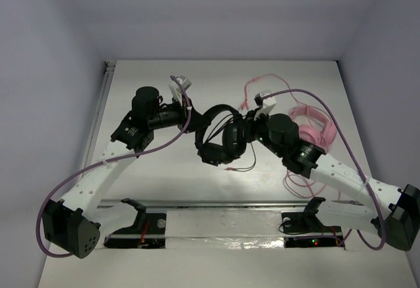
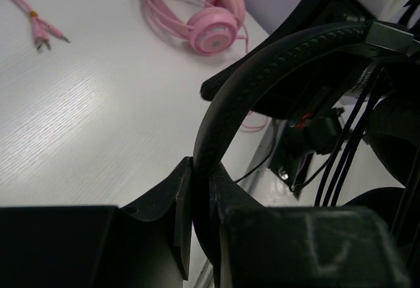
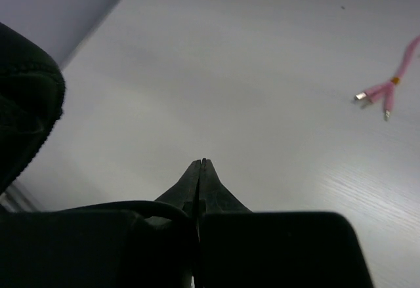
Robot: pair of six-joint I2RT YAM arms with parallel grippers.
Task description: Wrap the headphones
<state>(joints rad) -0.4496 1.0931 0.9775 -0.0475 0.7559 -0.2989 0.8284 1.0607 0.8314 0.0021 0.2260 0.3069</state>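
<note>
From the top view I saw the black headphones (image 1: 226, 140) at the centre of the frame, between the two arms, over the white table (image 1: 164, 183). The left gripper (image 1: 195, 123) came in from the left of the frame. In its wrist view it was clamped on the padded headband (image 2: 282, 52), the band passing straight between its fingers (image 2: 167, 209) at lower centre. Strands of the thin black cable (image 2: 348, 137) hung beside the band at the right of that frame. The right gripper (image 3: 200, 170) had its jaws pressed together. A loop of black cable ran up to the seam, but I could not tell whether it was pinched. An earcup pad (image 3: 26, 104) sat at the left edge. The pink plugs lay at the right
</note>
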